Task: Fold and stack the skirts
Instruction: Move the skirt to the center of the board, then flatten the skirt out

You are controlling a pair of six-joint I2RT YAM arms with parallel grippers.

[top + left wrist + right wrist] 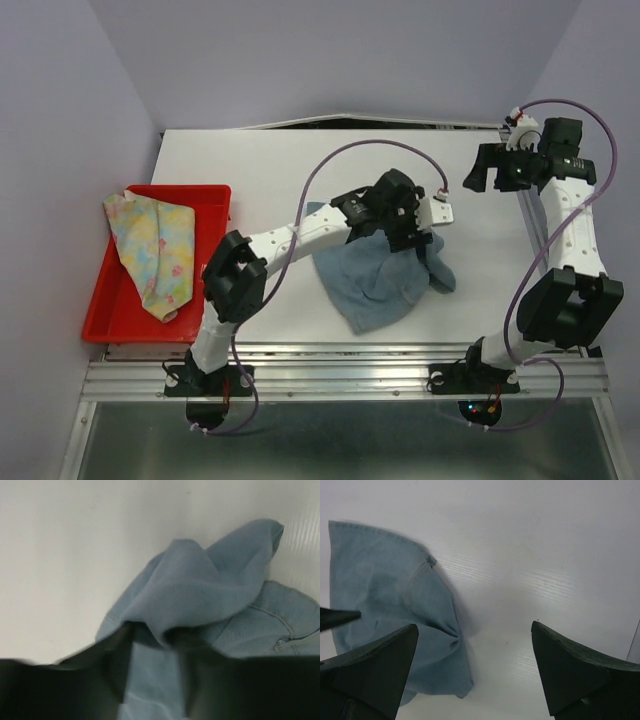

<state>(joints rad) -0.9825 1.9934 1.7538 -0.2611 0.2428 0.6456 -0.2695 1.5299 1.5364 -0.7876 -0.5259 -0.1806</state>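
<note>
hovering over the middle of the white table [250, 165], the left gripper [405, 225] sits high over the light blue denim skirt [375, 280], which lies in a rumpled heap near the table's centre, one corner trailing toward the near edge. in the left wrist view, a raised fold of the denim skirt [200, 585] peaks just ahead of the left gripper [152, 650], and a strip of the cloth runs between its dark fingers [100, 675]; the fingers stand somewhat apart, but whether they pinch the fabric or merely straddle it cannot be told. a stitched seam shows on the flatter part of the cloth at right.

the right gripper [490, 170] hangs at the far right of the table, well apart from the heap, its jaws spread wide and holding nothing. its wrist view shows the right gripper [474, 626] over bare table [545, 555], with an edge of the denim skirt [385, 590] lying to the left, near one finger.

the pastel floral skirt [155, 245] lies folded in the red tray [100, 325] at the table's left edge, its top corner overlapping the tray's far rim.
</note>
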